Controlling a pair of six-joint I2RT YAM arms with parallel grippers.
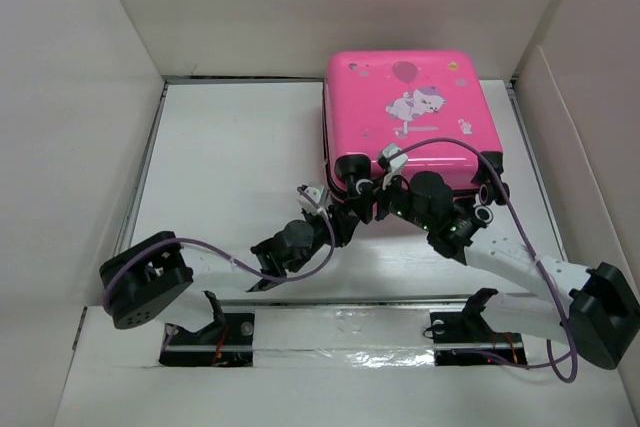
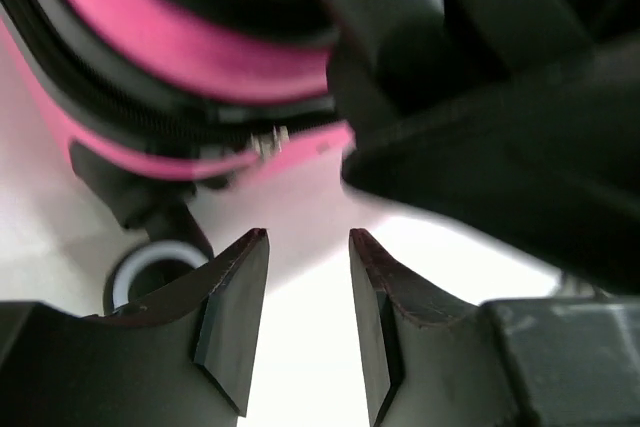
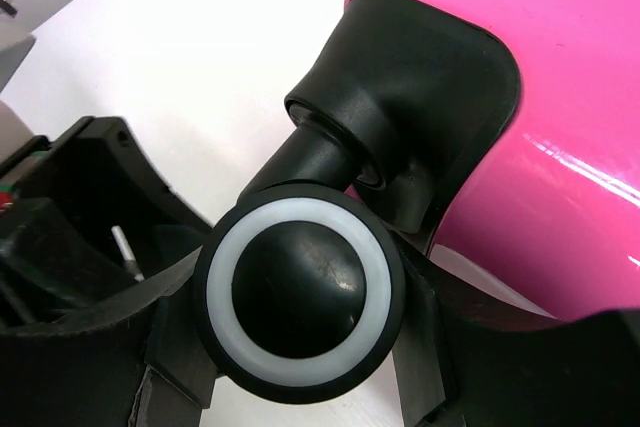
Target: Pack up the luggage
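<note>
**Inspector A:** Starting with position, where do we place the luggage point(image 1: 410, 117)?

**Inspector B:** We place it flat on the white desk point(image 1: 230, 147), toward the far right, print side up. Its two pink halves are together. Its wheeled edge faces the arm bases, and both arms reach to that edge.

**Inspector A:** What do we record for the right hand point(image 3: 305, 327)?

**Inspector B:** We see a black wheel point(image 3: 300, 292) with a white ring sitting between its fingers. The wheel hangs from the black corner housing point(image 3: 420, 97) on the pink shell. Both fingers appear to press on the wheel. The contact points are partly hidden behind it, so we enter this as a probable grip.

**Inspector A:** And the left hand point(image 2: 308, 242)?

**Inspector B:** We note a narrow gap between its jaws, with only white desk showing through. It holds nothing. It sits low at the suitcase edge. Just beyond the fingertips we see the black zipper band point(image 2: 150, 112) and a small metal pull point(image 2: 270, 139), clear of both fingers.

**Inspector A:** Anything else nearby?

**Inspector B:** We log a second wheel point(image 2: 150, 267) just beyond the left hand's left finger. The right arm's dark bulk, blurred, fills the upper right of that view.
</note>
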